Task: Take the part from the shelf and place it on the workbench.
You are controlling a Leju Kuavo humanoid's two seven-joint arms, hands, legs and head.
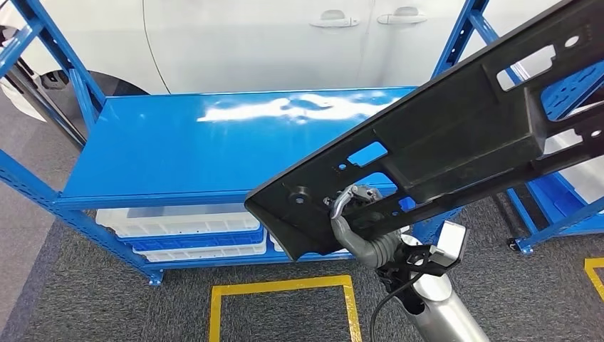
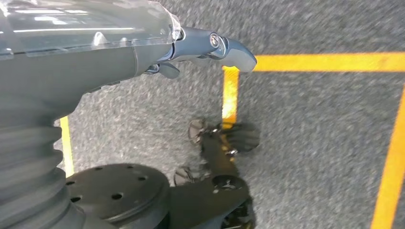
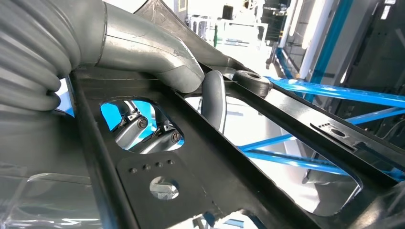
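Left arm hangs down; left hand point(image 2: 210, 47) points at grey carpet point(image 2: 310, 143) with yellow floor tape point(image 2: 325, 62). It holds nothing; its fingers are open.

Head view, left to right: blue shelf point(image 1: 214, 142) with bare top deck, white and blue bins point(image 1: 181, 224) on the lower level, white car point(image 1: 285, 35) behind.

Right arm rises from below, forearm slanting up to the left. Right hand point(image 1: 354, 206) grips the long black plastic part point(image 1: 456, 135) near its lower left end, thumb point(image 3: 157, 57) pressed on the rim, fingers point(image 3: 143, 131) wrapped underneath and visible through a cutout.

Part is held in the air in front of the shelf, tilted, rising toward upper right.
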